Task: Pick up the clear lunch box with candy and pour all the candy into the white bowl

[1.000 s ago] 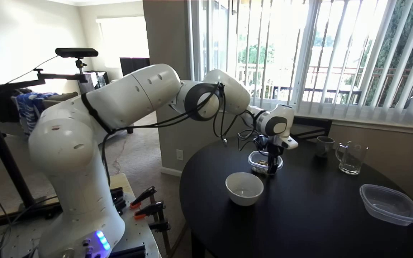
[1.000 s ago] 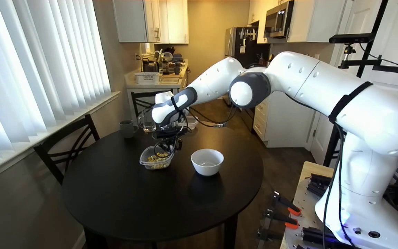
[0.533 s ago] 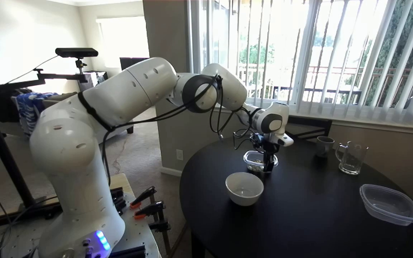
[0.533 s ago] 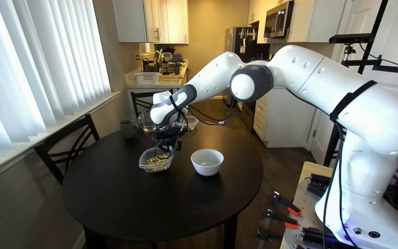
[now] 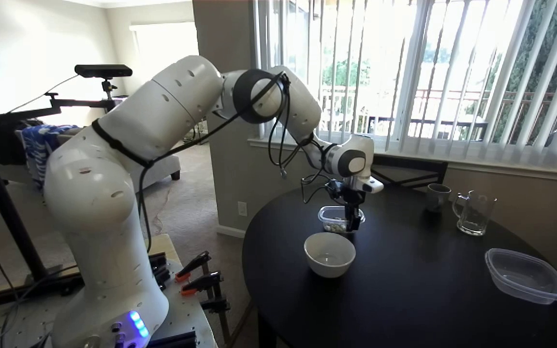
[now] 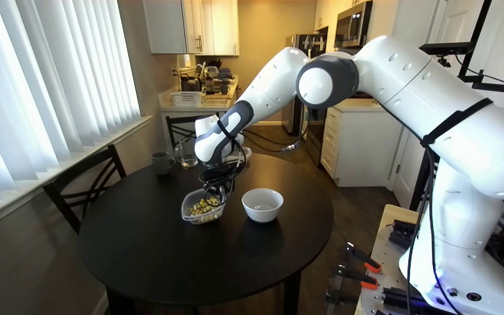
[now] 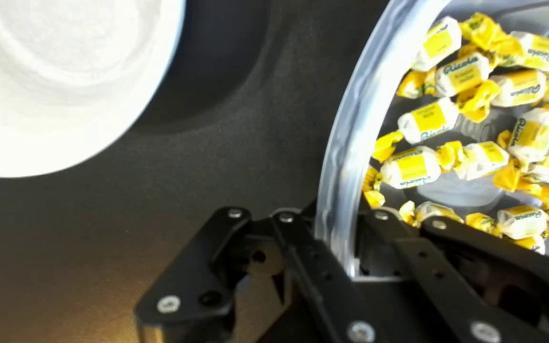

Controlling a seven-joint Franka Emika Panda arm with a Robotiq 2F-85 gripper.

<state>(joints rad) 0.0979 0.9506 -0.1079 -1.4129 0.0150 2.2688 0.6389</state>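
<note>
Found gripper (image 7: 338, 219) clamped on the rim of the clear lunch box (image 7: 349, 138), right side of the wrist view. Observed candy (image 7: 462, 75) inside, upper right. Noted white bowl (image 7: 60, 85) at upper left, standing apart.

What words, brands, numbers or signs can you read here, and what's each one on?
"Ricola": on several wrapped candies in the wrist view.
Smaller print on these candies: too blurred to read.
Lettering on the white bin in an exterior view: too small to read.
No readable numbers.
</note>
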